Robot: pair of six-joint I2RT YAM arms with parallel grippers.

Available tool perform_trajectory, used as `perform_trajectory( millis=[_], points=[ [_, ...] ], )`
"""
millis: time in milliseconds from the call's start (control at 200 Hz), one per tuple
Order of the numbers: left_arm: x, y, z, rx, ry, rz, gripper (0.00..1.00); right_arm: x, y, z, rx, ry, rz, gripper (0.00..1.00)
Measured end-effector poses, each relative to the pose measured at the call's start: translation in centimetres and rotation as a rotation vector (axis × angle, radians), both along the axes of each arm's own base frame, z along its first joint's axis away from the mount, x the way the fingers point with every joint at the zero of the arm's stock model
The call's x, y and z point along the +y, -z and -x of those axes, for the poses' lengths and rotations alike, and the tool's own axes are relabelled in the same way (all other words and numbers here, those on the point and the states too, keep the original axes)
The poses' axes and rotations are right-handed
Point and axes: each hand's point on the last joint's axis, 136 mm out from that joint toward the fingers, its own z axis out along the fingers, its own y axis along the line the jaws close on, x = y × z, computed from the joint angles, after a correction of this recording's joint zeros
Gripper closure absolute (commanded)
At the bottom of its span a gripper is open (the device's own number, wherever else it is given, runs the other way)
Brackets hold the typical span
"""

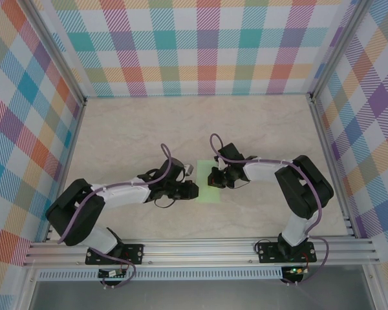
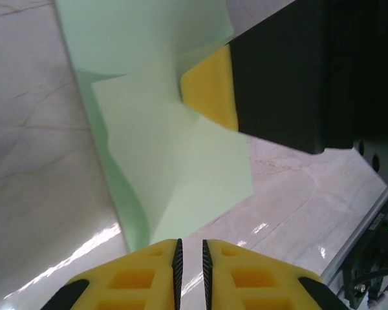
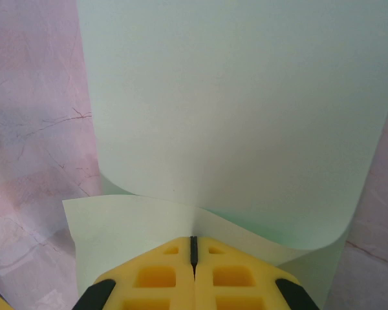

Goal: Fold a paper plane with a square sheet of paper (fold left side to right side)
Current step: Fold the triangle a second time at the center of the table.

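**Item:** square sheet of paper (image 1: 209, 188), pale green, on the marble table (image 1: 136, 129), lodged between the two claws.

**Right claw** (image 3: 194, 250): yellow fingers were pressed together, pinching the sheet's near edge. That edge curled up just ahead of the tips, and the rest of the sheet lay flat beyond.

**Left claw** (image 2: 189, 259): fingers stood a narrow slit apart, with table showing through. The sheet's lifted corner sat just ahead of its left fingertip; contact could not be told. The right claw's finger stood farther ahead, against the raised fold.
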Motion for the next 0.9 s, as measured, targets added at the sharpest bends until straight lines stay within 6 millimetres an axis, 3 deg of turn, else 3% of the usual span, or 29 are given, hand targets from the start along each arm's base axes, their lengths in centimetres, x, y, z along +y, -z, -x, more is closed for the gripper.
perform_trajectory(
  millis=[205, 375, 630, 900],
  points=[
    [-0.8, 1.7, 0.2, 0.051, 0.031, 0.006, 0.82, 0.0, 0.0, 0.0, 0.002, 0.001, 0.003, 1.00],
    [-1.0, 1.8, 0.2, 0.051, 0.035, 0.012, 0.83, -0.1, 0.0, 0.0, 0.003, 0.001, 0.006, 1.00],
    [-0.2, 3.7, 1.0, 0.085, 0.031, -0.024, 0.84, -0.6, -0.3, 0.2, 0.008, -0.003, 0.034, 1.00],
    [-0.1, 3.8, 1.0, 0.078, 0.029, -0.022, 0.85, -0.9, -3.4, 0.6, -0.055, -0.014, 0.013, 1.00]
  ],
)
